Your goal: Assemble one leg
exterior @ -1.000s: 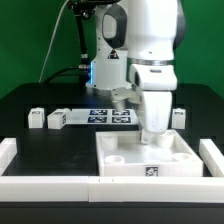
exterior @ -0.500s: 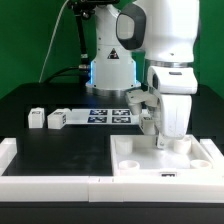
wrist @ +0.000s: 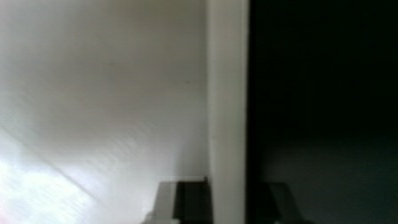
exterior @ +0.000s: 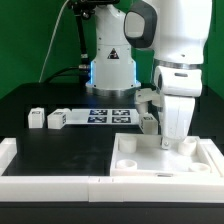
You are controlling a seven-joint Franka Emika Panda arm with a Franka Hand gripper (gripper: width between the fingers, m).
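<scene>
Two small white legs (exterior: 36,118) (exterior: 57,119) with marker faces stand on the black table at the exterior view's left. Another small white block (exterior: 148,122) shows just beside the gripper; I cannot tell if it is a leg. My gripper (exterior: 167,143) reaches down onto the large white tray-like part (exterior: 150,163) with round corner sockets and is shut on its far wall. In the wrist view the wall (wrist: 226,100) runs straight between my dark fingers (wrist: 185,203), with my gripper (wrist: 226,198) closed around it.
The marker board (exterior: 105,115) lies flat behind the legs. A white rail (exterior: 50,182) runs along the front edge, with a side rail running back from it at the exterior view's left (exterior: 8,150). The robot base (exterior: 110,70) stands at the back.
My gripper has moved toward the exterior view's right, dragging the tray-like part with it along the front rail. The two legs at the left have not moved.
</scene>
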